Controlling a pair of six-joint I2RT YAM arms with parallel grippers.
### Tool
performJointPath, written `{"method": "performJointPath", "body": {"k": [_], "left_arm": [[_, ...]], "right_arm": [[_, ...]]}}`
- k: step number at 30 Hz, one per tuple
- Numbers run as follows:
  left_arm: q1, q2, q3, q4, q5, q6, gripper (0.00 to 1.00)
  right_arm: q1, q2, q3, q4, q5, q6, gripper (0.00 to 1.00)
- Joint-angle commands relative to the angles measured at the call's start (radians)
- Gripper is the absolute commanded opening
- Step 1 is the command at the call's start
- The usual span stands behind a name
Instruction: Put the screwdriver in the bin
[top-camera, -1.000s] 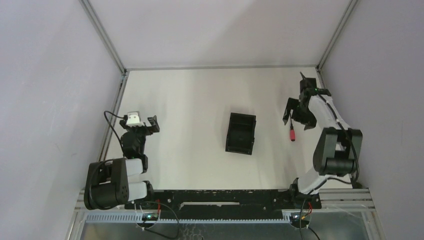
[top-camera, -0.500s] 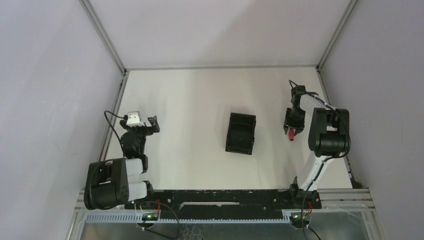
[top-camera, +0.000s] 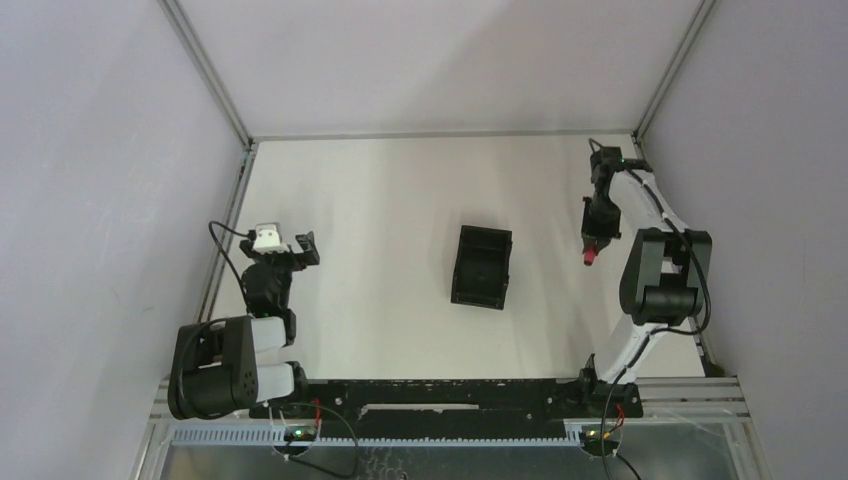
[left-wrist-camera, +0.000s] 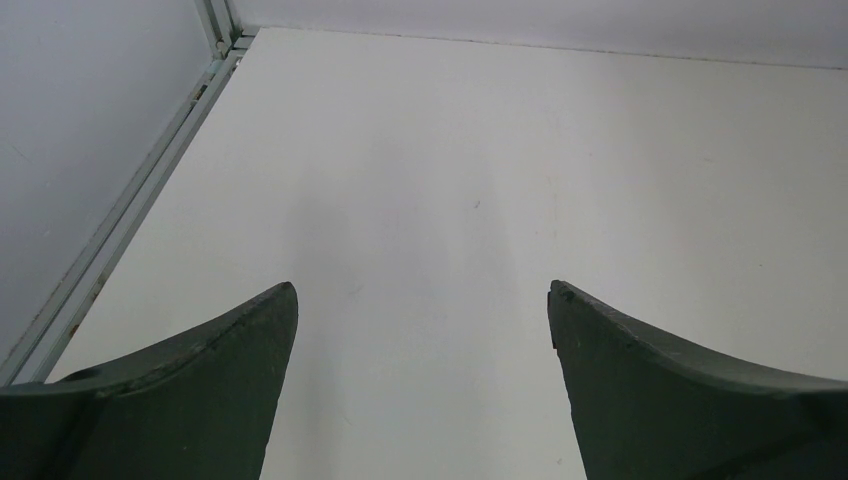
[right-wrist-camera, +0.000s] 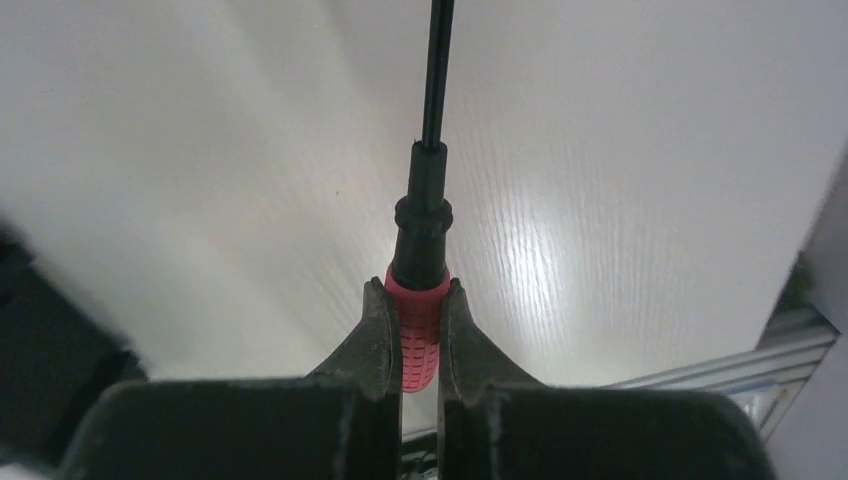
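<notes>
Screwdriver (right-wrist-camera: 421, 220) handle sits clamped in the right claw (right-wrist-camera: 413, 300); the left claw (left-wrist-camera: 421, 292) stands wide apart.

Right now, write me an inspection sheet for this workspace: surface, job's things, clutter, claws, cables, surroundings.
Surface: white table, with the bin standing mid-table.
Job's things: screwdriver, red handle clamped in the right claw, thin shaft pointing away from it; bin, black, open-topped, nothing visible inside.
Clutter: nothing seen.
Claws: left claw open over bare table; right claw shut on the screwdriver, to the right of the bin.
Cables: black cable looped beside the left arm; wires at the base rail.
Surroundings: grey walls; metal frame posts at the far corners.
</notes>
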Motion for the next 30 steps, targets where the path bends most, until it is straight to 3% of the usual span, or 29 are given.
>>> {"method": "performJointPath", "body": {"k": [1, 6, 11, 18, 25, 30], "left_arm": [[-0.007, -0.015, 0.021, 0.022, -0.007, 0.017, 1.0], [-0.006, -0.016, 0.021, 0.022, -0.007, 0.018, 1.0], [-0.006, -0.015, 0.02, 0.022, -0.006, 0.017, 1.0], [-0.006, -0.015, 0.021, 0.022, -0.007, 0.017, 1.0], [-0.007, -0.016, 0.023, 0.02, -0.008, 0.017, 1.0], [-0.006, -0.017, 0.022, 0.019, -0.008, 0.017, 1.0]], "right_arm": [[0.013, -0.104, 0.155, -0.255, 0.006, 0.054, 0.0], [0.044, -0.13, 0.327, -0.394, 0.002, 0.095, 0.0], [0.135, -0.126, 0.432, -0.417, -0.018, 0.129, 0.0], [0.413, -0.031, 0.602, -0.365, -0.069, 0.196, 0.0], [0.641, 0.172, 0.933, -0.436, -0.05, 0.203, 0.0], [0.707, 0.162, 0.877, -0.389, 0.022, 0.189, 0.0]]}}
